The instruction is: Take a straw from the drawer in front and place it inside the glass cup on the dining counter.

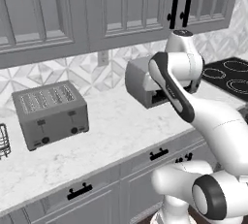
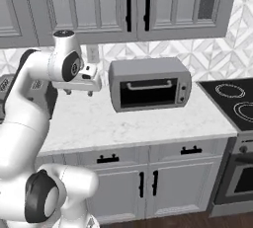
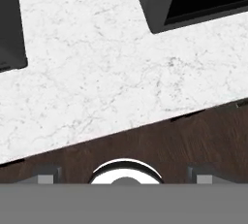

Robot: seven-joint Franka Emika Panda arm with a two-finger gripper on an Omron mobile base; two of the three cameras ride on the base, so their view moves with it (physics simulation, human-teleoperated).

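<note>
My gripper (image 3: 125, 175) is open, its two fingertips (image 3: 46, 176) wide apart at the bottom of the hand view with nothing between them. It hangs above the narrow marble worktop (image 3: 97, 72) and looks down over its front edge at the dark wood floor (image 3: 203, 136). In the right base view the gripper (image 2: 79, 93) sits left of the toaster oven (image 2: 148, 88). Below the worktop, two drawer fronts with black bar handles, one at the left (image 2: 107, 159) and one at the right (image 2: 191, 150), are shut. The straw, the glass cup and the dining counter are out of view.
A grey toaster (image 1: 51, 114) stands on the worktop at the left. A black cooktop (image 2: 237, 103) lies at the right, with an oven below it. Grey wall cabinets (image 2: 133, 5) hang above. A wire rack (image 1: 4, 140) shows at the far left edge.
</note>
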